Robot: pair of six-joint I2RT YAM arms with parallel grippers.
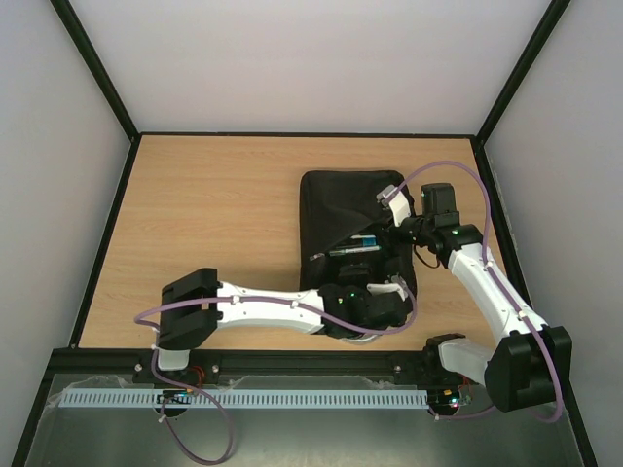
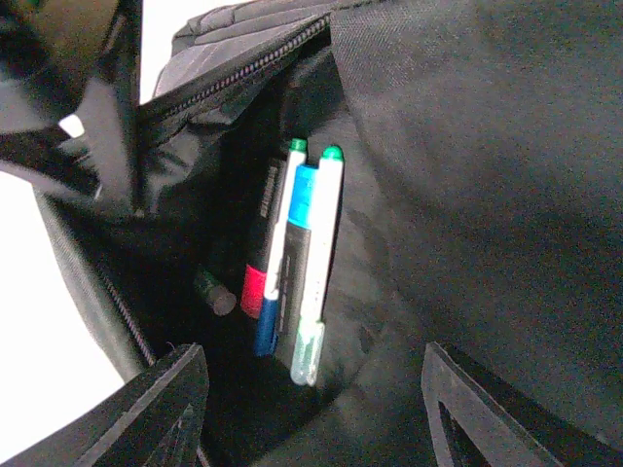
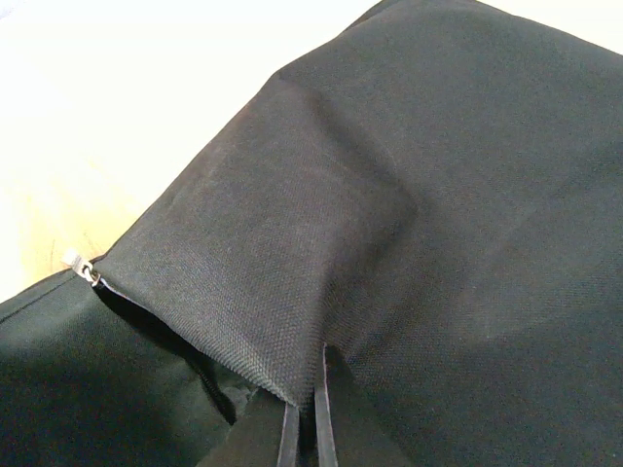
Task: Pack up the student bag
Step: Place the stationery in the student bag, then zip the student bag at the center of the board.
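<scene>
The black student bag [image 1: 336, 209] lies on the wooden table, its front pocket open. My right gripper [image 1: 386, 231] is shut on the pocket's fabric flap [image 3: 292, 292] and holds it lifted; a zip pull [image 3: 83, 267] shows at the flap's left end. My left gripper [image 1: 389, 304] is open and empty at the pocket mouth, its fingers [image 2: 161, 399] at the bottom of the left wrist view. Inside the pocket stand several pens and markers [image 2: 297, 253]: a white one with green cap [image 2: 319, 263], a blue one, a red-and-black one. A small dark cap-like piece [image 2: 214, 292] lies beside them.
Black frame rails border the table [image 1: 214, 214], with light walls behind. The bag's zip edge [image 2: 243, 73] runs above the pens in the left wrist view. The arm bases sit on a metal strip at the near edge.
</scene>
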